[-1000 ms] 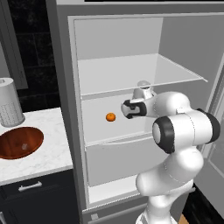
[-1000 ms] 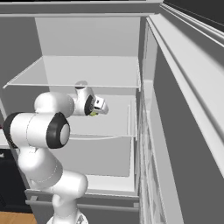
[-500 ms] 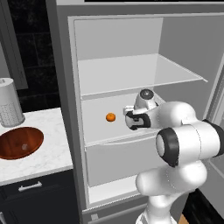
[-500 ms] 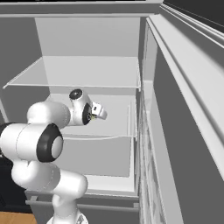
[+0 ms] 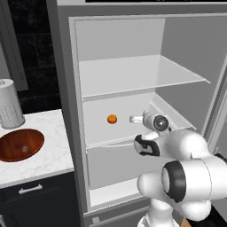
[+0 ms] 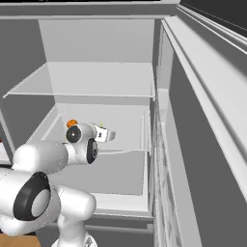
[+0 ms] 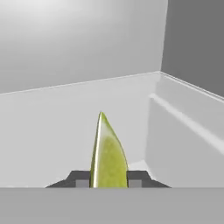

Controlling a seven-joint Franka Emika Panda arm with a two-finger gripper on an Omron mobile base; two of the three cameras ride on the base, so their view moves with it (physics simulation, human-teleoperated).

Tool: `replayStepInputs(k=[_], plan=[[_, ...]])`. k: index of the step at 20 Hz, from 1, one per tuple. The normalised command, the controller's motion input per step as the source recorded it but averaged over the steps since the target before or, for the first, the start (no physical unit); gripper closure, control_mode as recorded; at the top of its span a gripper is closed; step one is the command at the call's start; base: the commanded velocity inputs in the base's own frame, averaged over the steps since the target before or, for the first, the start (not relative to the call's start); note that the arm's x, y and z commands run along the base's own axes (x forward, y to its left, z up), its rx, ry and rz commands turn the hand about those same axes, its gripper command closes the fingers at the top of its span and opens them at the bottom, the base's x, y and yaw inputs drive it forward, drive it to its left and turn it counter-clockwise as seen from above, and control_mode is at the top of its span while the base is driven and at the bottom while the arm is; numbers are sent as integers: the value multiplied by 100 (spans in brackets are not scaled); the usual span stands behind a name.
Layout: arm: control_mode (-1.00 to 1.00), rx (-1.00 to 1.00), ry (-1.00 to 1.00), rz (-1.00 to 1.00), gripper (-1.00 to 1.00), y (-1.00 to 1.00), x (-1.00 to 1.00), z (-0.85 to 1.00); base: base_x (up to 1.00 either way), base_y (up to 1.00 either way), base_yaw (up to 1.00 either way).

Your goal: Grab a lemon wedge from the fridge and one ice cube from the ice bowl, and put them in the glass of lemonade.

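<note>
My gripper (image 7: 108,181) is shut on the lemon wedge (image 7: 108,157), a yellow-green sliver standing upright between the fingertips. The hand is inside the open fridge (image 5: 62,88), just above its middle shelf (image 5: 119,133), with the gripper (image 5: 132,119) pointing left and, from the other side, the gripper (image 6: 113,136) pointing right. The ice bowl (image 5: 21,144), glossy reddish-brown, sits on the marble counter left of the fridge. The glass of lemonade is out of view.
A small round orange fruit (image 5: 112,119) lies on the middle shelf, just left of the hand; the fruit (image 6: 72,123) peeks out behind the wrist. A pale cylinder (image 5: 9,104) stands behind the bowl. The fridge door (image 6: 202,144) stands open on the right.
The arm has folded down and back toward the base, and the hand has sunk a little over the middle shelf. The orange fruit has stayed put.
</note>
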Motion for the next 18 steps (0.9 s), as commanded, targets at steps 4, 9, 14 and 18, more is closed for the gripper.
replayStepInputs(k=[4, 9, 14, 18], plan=[[-100, 2, 41, -8, 100, 0, -100, 38, 0, 0, 0], [-100, 0, 63, -13, 100, 1, -100, 40, 0, 0, 0], [-100, 0, 43, -8, 100, 0, -100, -35, 0, 0, 0], [-100, 0, 19, 0, 100, 0, -100, -69, 0, 0, 0]])
